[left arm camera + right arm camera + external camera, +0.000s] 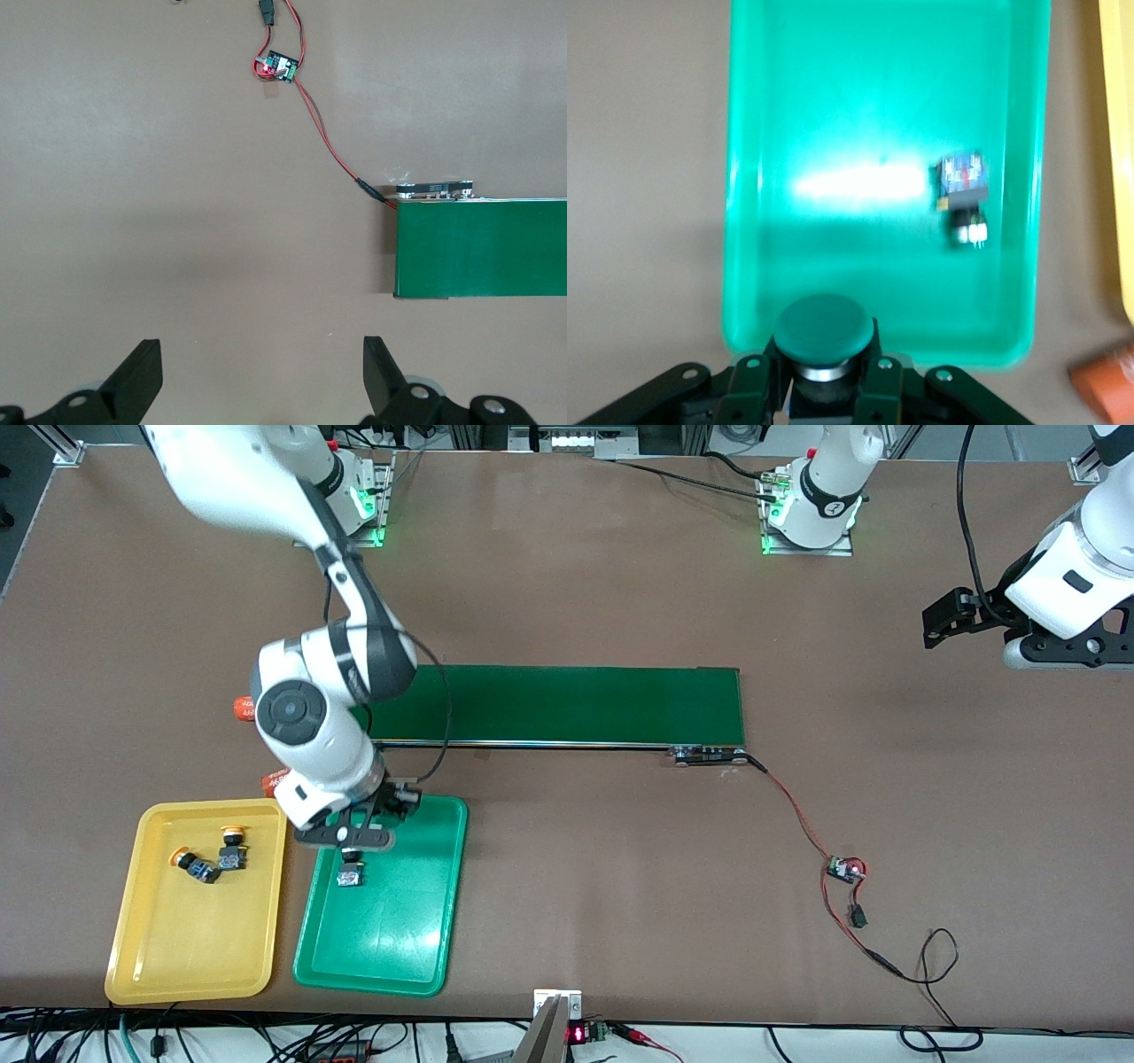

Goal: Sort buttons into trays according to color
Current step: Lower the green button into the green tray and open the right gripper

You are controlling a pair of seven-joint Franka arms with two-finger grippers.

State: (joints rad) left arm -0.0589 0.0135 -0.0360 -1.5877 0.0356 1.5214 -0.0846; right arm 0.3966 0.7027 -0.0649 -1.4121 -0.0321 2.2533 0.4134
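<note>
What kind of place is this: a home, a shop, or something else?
Most likely a robotics lab or test bench. Two robot arms are bolted to a brown table with a short green conveyor belt, a small circuit board on loose wires, and aluminium framing at the edge.

Light is bright and even, from overhead. In the front view the table (620, 602) is evenly lit, with a paler sheen toward 12 o'clock; the green tray (390, 948) carries soft white glare toward 6 o'clock. Shadows are faint and diffuse. In the right wrist view a broad white glare streak sits at the green tray's centre, and the whole picture is softly blurred. The left wrist view is sharp, with a dim soft shadow band toward 9 o'clock.
</note>
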